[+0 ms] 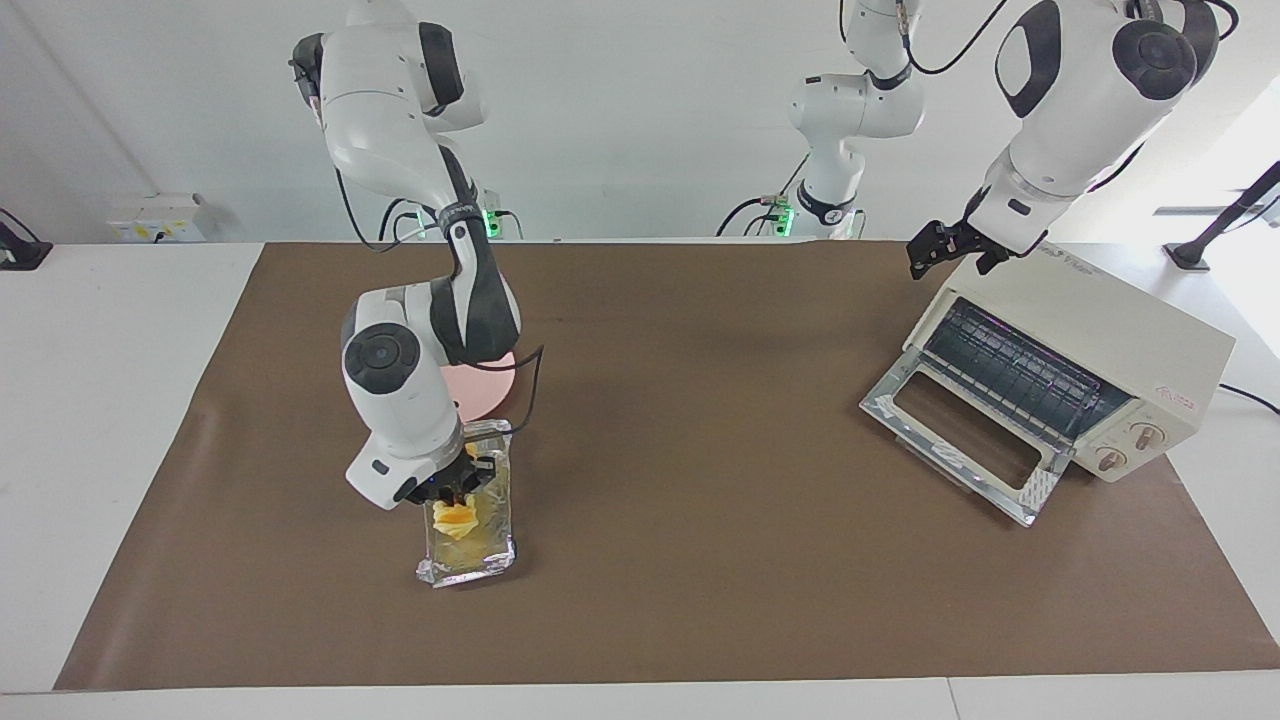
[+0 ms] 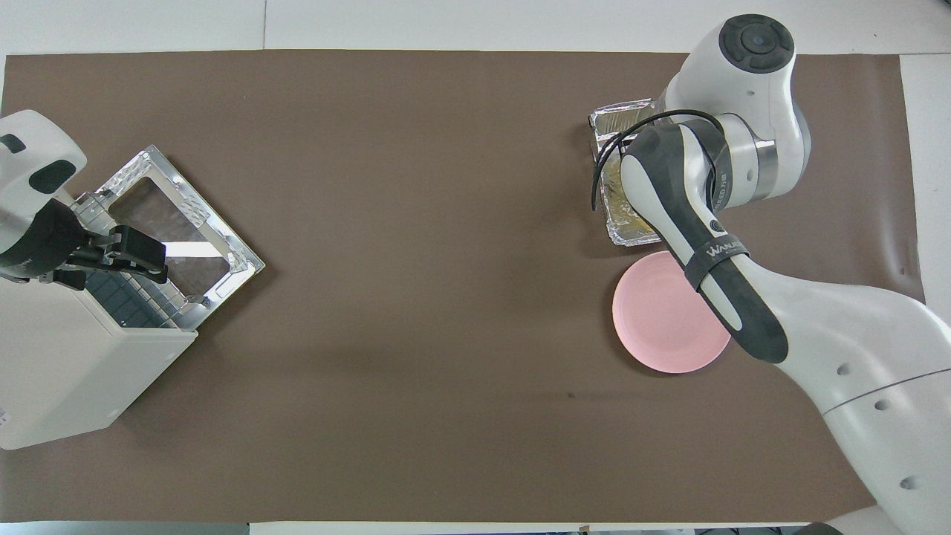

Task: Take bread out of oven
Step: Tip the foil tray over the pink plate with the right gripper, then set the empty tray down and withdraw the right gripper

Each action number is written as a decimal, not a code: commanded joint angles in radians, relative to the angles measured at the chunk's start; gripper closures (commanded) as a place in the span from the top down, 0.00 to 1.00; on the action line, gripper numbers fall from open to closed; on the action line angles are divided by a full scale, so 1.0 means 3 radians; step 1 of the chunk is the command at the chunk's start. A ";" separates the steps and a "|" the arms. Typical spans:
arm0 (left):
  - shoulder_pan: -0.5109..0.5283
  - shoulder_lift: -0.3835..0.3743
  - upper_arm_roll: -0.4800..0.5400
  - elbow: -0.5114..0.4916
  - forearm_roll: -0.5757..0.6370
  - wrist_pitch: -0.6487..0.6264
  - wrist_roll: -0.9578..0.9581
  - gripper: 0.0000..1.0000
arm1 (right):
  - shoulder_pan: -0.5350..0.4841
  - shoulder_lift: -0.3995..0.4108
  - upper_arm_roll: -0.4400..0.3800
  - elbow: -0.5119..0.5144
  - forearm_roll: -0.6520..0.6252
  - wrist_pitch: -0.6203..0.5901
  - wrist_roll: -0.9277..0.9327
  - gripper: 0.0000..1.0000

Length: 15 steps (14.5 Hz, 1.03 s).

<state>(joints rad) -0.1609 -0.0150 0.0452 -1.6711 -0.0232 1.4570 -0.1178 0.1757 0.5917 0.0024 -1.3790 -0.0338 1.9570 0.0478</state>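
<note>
The golden-orange bread [image 1: 456, 520] is held just above a foil-lined tray [image 1: 470, 560] on the brown mat, toward the right arm's end of the table. My right gripper [image 1: 457, 492] is above the tray, closed on the bread's middle; bread shows on both sides of it. In the overhead view the right arm hides the bread and most of the tray [image 2: 620, 122]. The cream-white oven [image 1: 1090, 340] stands at the left arm's end with its glass door [image 1: 960, 440] dropped open and its rack bare. My left gripper [image 1: 950, 255] hangs open and empty over the oven's top edge, also in the overhead view [image 2: 137, 256].
A pink plate [image 2: 661, 319] lies next to the tray, nearer to the robots, partly hidden by the right arm in the facing view [image 1: 490, 390]. The oven [image 2: 67, 364] and its open door [image 2: 223, 245] fill the left arm's end. The brown mat [image 1: 700, 450] covers the table.
</note>
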 commanded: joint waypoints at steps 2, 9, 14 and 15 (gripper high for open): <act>0.0025 -0.0068 -0.0018 -0.0049 0.0052 0.0027 0.0035 1.00 | -0.0029 -0.0356 0.0033 -0.0077 -0.0036 -0.0417 -0.0011 0.00; 0.0010 -0.0068 -0.0018 -0.0039 0.0052 0.0021 0.0030 1.00 | -0.0059 -0.1581 0.0038 -0.1500 0.0301 -0.0389 0.0045 0.00; 0.0030 -0.0068 -0.0018 -0.0044 0.0052 0.0026 0.0035 1.00 | -0.0054 -0.2222 0.0043 -0.2749 0.0327 0.0500 0.0045 0.00; 0.0030 -0.0068 -0.0018 -0.0044 0.0052 0.0037 0.0035 1.00 | -0.0024 -0.2324 0.0043 -0.3029 0.0327 0.0796 0.0045 0.00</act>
<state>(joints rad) -0.1609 -0.0150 0.0444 -1.6711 -0.0232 1.4570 -0.1177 0.1681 -0.0116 0.0059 -2.1026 0.0534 2.0511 0.0495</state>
